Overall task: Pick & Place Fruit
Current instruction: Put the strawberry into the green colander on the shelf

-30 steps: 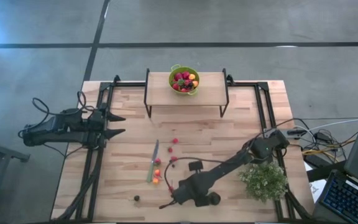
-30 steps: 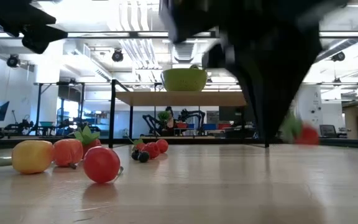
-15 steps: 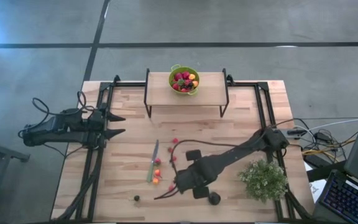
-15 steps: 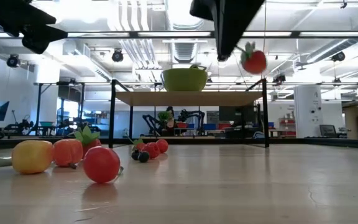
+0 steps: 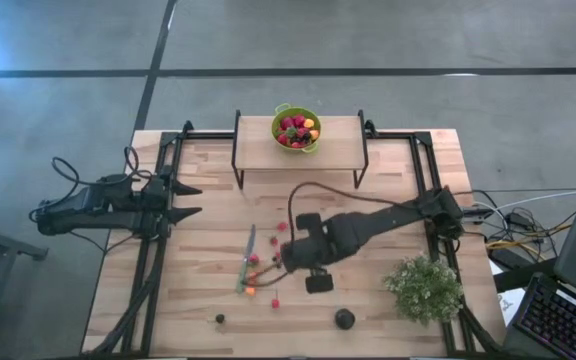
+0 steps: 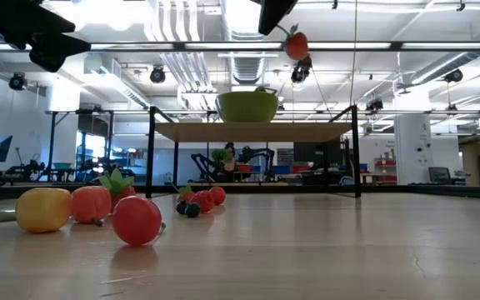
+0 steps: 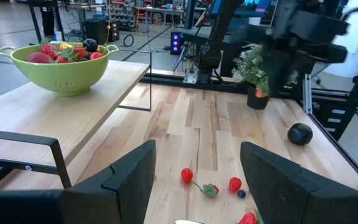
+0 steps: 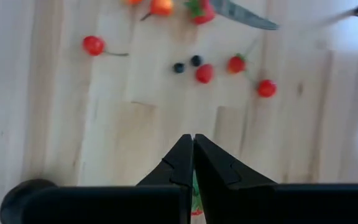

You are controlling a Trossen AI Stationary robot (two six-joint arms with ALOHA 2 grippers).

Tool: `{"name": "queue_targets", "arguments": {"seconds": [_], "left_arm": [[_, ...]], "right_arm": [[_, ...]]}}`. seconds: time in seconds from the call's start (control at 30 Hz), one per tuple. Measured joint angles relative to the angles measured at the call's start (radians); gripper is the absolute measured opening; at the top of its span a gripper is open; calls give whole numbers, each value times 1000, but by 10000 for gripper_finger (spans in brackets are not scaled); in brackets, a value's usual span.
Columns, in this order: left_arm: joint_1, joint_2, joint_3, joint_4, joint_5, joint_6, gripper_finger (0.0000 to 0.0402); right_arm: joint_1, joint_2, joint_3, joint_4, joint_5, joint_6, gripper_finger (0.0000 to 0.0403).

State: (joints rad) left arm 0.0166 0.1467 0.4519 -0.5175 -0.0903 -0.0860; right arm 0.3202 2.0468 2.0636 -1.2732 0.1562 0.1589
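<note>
Red strawberry (image 6: 297, 45) hangs pinched below the right gripper (image 8: 193, 163), whose fingers are closed on it high over the table (image 5: 388, 190), above scattered fruit (image 5: 264, 268) near the knife (image 5: 245, 258). Left gripper (image 5: 190, 200) waits spread wide at the table's edge.

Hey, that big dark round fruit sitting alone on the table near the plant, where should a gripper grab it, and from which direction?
Take the dark round fruit across its widest middle, coming straight down from above: it is a ball alone on bare wood, with the plant well apart. The right gripper is busy, shut on a red berry.
</note>
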Motion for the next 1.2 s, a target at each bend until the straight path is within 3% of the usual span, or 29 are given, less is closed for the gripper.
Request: {"name": "queue_targets", "arguments": {"seconds": [0.5,0.77,1.2], "left_arm": [[0,0,0,0,0,0,241],[0,0,0,0,0,0,241],[0,0,0,0,0,0,241]], "right_arm": [[-243,-21,3,13,-107,-132,8],[-375,-65,4,183,-184,-224,8],[-617,-130,4,425,-180,-211,8]]}}
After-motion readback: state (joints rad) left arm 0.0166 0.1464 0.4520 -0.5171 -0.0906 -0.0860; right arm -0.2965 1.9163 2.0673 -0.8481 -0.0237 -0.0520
